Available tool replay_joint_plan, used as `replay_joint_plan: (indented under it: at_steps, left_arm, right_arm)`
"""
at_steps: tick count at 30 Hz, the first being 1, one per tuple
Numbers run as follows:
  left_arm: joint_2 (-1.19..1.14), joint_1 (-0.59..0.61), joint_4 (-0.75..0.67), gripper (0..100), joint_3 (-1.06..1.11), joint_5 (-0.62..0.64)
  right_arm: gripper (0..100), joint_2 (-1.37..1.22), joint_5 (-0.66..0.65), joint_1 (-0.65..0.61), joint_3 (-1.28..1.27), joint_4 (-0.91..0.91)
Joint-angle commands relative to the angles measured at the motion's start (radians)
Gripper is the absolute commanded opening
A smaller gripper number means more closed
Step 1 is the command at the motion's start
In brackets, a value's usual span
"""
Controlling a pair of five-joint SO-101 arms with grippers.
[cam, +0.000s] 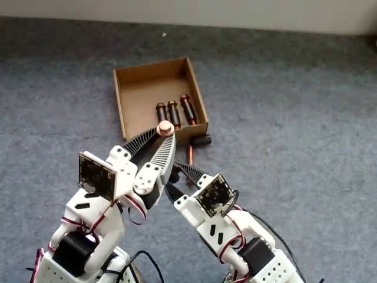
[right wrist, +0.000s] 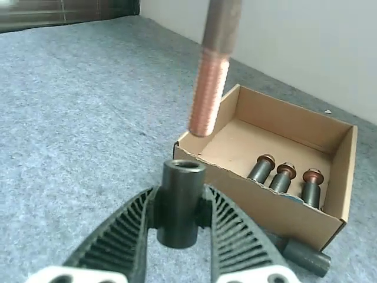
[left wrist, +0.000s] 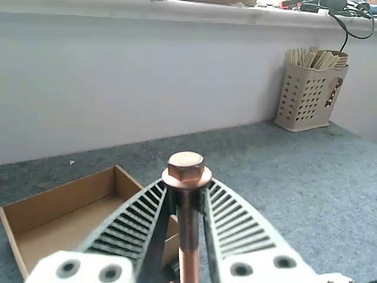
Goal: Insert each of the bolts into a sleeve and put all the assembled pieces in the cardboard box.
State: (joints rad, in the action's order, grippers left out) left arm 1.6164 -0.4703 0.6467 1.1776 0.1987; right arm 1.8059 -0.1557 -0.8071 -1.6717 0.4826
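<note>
My left gripper [cam: 164,135] [left wrist: 187,190] is shut on a copper bolt [left wrist: 186,170] [cam: 165,128], held upright with its hex head on top. Its threaded end [right wrist: 208,94] hangs just above and slightly behind a dark sleeve [right wrist: 179,206], apart from it. That sleeve stands upright in my right gripper [right wrist: 179,197] [cam: 177,175], which is shut on it. The cardboard box [cam: 136,88] [right wrist: 338,177] [left wrist: 35,215] lies just beyond both grippers and holds three assembled pieces [cam: 174,112] [right wrist: 286,177] side by side.
A loose dark sleeve [cam: 202,141] [right wrist: 305,255] lies outside the box's near wall, with a loose bolt [cam: 189,155] on the carpet beside it. A perforated beige basket [left wrist: 310,88] stands by the far wall. Grey carpet spreads open on both sides.
</note>
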Motion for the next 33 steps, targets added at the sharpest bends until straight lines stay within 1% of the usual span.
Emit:
replay_joint_plan:
  at_steps: [1,6,14,25,31,33]
  left_arm:
    - [0.012,-0.007,-0.028,1,0.008,0.015]
    - [0.012,-0.013,-0.028,1,0.007,0.015]
    - [0.012,-0.013,-0.026,1,0.008,0.015]
    - [0.012,-0.007,-0.006,1,0.012,0.015]
    - [0.012,-0.008,-0.009,1,0.047,0.015]
    - [0.012,-0.010,-0.009,1,0.047,0.015]
  right_arm:
    - [0.5,0.030,-0.011,-0.008,-0.065,-0.019]
    - [0.5,0.030,-0.012,-0.007,-0.064,-0.021]
    - [0.5,0.030,-0.011,0.016,0.033,-0.021]
    - [0.5,0.030,-0.012,0.021,0.035,-0.021]
    - [0.5,0.030,-0.012,0.085,0.084,-0.022]
    - [0.5,0.030,-0.012,0.088,0.111,-0.022]
